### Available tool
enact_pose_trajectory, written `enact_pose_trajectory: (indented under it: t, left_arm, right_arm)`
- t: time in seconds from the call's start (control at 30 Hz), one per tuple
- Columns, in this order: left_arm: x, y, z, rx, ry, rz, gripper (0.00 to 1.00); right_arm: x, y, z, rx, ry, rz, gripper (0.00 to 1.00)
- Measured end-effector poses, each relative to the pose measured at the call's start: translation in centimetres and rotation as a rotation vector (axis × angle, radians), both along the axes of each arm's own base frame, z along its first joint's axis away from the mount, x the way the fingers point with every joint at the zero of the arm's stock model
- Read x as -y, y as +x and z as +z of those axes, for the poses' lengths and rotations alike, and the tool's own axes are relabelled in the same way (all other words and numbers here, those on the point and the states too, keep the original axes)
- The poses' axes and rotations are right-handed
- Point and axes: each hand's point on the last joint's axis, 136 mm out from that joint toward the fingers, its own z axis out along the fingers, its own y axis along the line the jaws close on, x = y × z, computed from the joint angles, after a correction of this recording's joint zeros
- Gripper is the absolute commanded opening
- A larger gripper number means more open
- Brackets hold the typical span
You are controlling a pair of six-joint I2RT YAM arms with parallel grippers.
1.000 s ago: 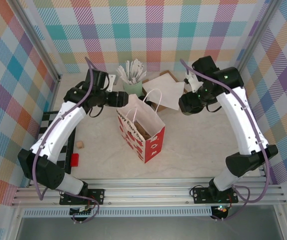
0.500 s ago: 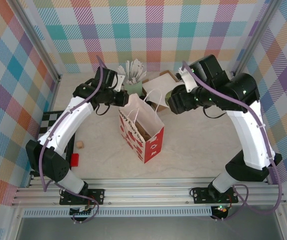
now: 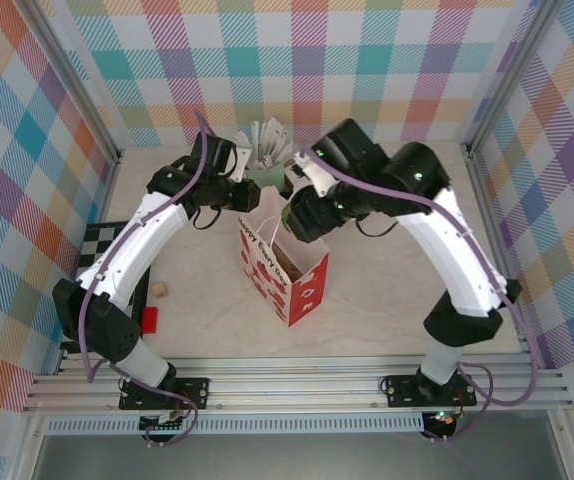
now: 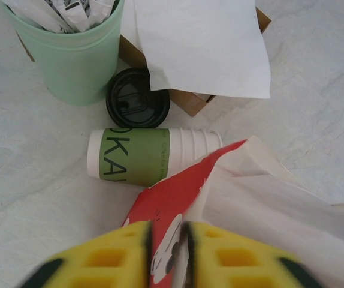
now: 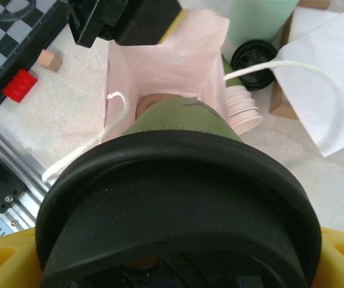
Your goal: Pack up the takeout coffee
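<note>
1. Jaws of the right gripper [image 5: 172,264] are clamping wide around the takeout coffee [image 5: 178,198], its black lid facing the wrist.
2. Paper bag [image 5: 178,54] is standing open directly beyond that gripper's fingers.
3. Left gripper [image 4: 167,255] is pinching the bag's rim, fingers nearly together.

Left gripper [image 4: 169,243] pinching the red-and-white paper bag [image 4: 178,192] at its rim.
Beyond, a stack of cream cups [image 4: 154,156] lies sideways on the bench [image 4: 28,180], a black lid [image 4: 137,98] just beside it, near the pale green cup [image 4: 70,60].
</note>
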Motion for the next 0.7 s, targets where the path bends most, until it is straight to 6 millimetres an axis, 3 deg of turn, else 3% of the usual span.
enact_pose_trajectory:
  t: [0.07,0.17,0.27,0.4,0.47,0.57,0.7]
  left_arm:
    - [-0.3,0.1,0.0,0.004,0.010,0.018,0.60]
    - [-1.5,-0.3,0.4,0.020,0.011,0.045,0.65]
    - [-3.2,-1.8,2.4,0.072,-0.011,0.066,0.67]
    - [-4.4,-4.9,6.1,0.228,-0.072,-0.003,0.79]
    - [-3.8,-7.2,7.1,0.297,-0.105,-0.113,0.82]
    - [-2.5,-10.3,7.4,0.370,-0.149,-0.283,0.80]
    - [-0.6,-12.1,7.6,0.395,-0.196,-0.427,0.70]
  right_arm:
    - [-1.4,0.2,-1.4,-0.036,-0.014,0.020,0.51]
    - [-2.3,0.3,-2.3,-0.067,-0.018,0.031,0.51]
    - [-2.8,-0.1,-2.5,-0.095,-0.001,0.041,0.51]
    - [-3.2,-0.4,-2.7,-0.119,0.010,0.041,0.51]
    - [-3.3,-0.4,-3.0,-0.128,0.007,0.039,0.51]
    - [-3.3,-0.3,-3.6,-0.147,-0.008,0.028,0.51]
    - [-2.8,-0.6,-4.5,-0.176,-0.046,0.012,0.51]
